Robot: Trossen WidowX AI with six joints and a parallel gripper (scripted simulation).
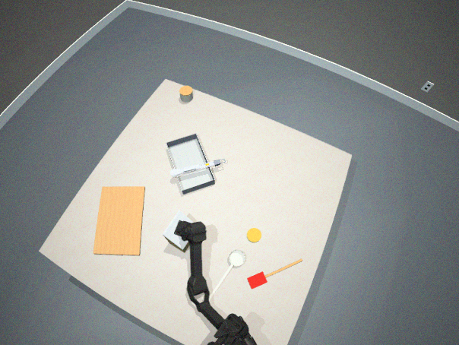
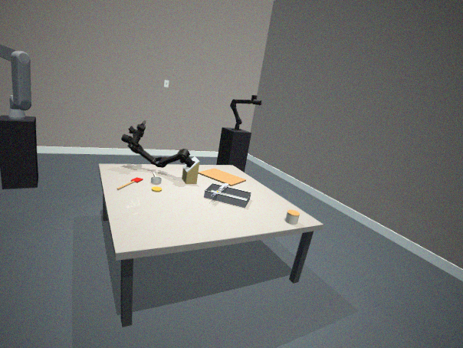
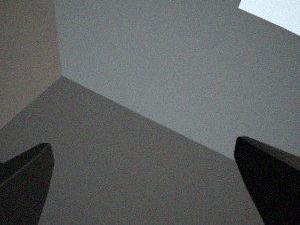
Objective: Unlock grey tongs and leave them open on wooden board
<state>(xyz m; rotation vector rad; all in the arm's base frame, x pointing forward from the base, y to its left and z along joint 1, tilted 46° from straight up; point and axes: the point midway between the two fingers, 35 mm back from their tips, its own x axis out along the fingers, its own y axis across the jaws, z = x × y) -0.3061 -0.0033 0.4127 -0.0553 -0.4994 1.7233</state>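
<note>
Starting approach step, nothing picked up yet. Gripper [image 3: 149, 210] spread wide and bare, fingers at the wrist view's lower corners with only blurred grey surfaces between them. Parked out at the table's edge, well apart from the target. Grey tongs [image 1: 197, 166] lying across the roasting tin [image 1: 190, 163], bridging both long rims, one end overhanging the side away from the wooden board [image 1: 119, 220]; tips vs hinge too small to tell. Board on the counter [image 1: 285, 182] beside the tin, apart from it. Next, by judgement: swing over the tin, align fingers across the tongs' width, drop and clamp mid-handle, then lift, tip the tips down and squeeze to unlock
</note>
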